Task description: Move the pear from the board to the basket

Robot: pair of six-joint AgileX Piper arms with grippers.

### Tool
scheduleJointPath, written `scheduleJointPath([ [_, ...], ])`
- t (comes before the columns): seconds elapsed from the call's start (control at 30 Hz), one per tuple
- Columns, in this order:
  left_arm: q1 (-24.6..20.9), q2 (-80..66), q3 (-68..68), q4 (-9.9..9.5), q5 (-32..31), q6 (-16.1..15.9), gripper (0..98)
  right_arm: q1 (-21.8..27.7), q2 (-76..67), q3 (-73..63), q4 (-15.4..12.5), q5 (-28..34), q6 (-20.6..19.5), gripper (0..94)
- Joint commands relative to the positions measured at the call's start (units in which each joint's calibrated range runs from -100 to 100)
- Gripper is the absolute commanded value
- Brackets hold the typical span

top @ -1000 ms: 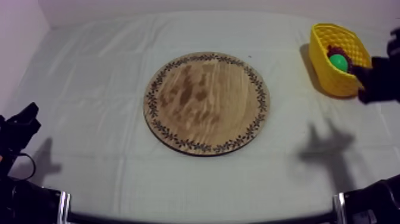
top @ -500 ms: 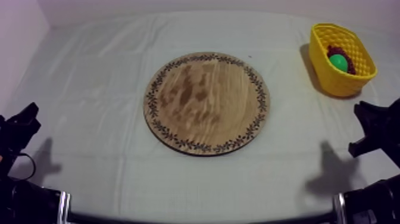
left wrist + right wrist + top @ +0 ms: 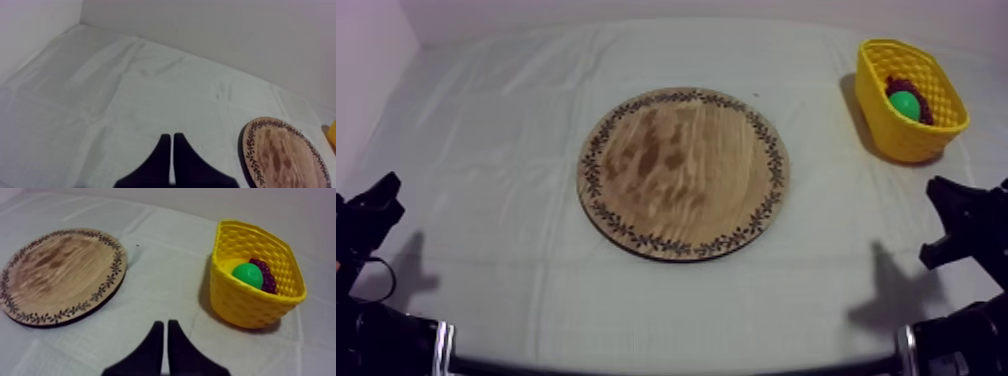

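Observation:
The green pear [image 3: 905, 103] lies inside the yellow basket [image 3: 910, 140] at the table's far right, against a dark bunch of grapes [image 3: 924, 104]. The round wooden board [image 3: 683, 172] in the middle has nothing on it. My right gripper [image 3: 956, 215] sits low at the right side, well in front of the basket. In the right wrist view its fingers lie together as a narrow wedge [image 3: 165, 330] over the cloth, with the basket [image 3: 250, 305], pear [image 3: 248, 274] and grapes [image 3: 268, 279] ahead and the board [image 3: 60, 273] beside. My left gripper [image 3: 172, 145] is shut on nothing.
The left gripper [image 3: 374, 205] rests at the table's left side, far from the board. In the left wrist view the board's rim [image 3: 250, 150] lies off to one side over rumpled cloth. Open cloth runs all round the board.
My right arm has drawn back from the basket to the table's lower right, and its fingers have closed on nothing. The pear stays in the basket. The left arm is still.

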Motion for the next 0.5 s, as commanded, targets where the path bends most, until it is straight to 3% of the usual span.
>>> scheduleJointPath([
  [0.0, 0.01, 0.00, 0.00, -0.02, -0.01, 0.00, 0.1, -0.23, -0.07, 0.01, 0.05, 0.00, 0.42, 0.4],
  [0.47, 0.01, 0.00, 0.00, -0.02, -0.01, 0.00, 0.1, -0.49, -0.08, 0.25, 0.05, -0.03, 0.26, 0.4],
])
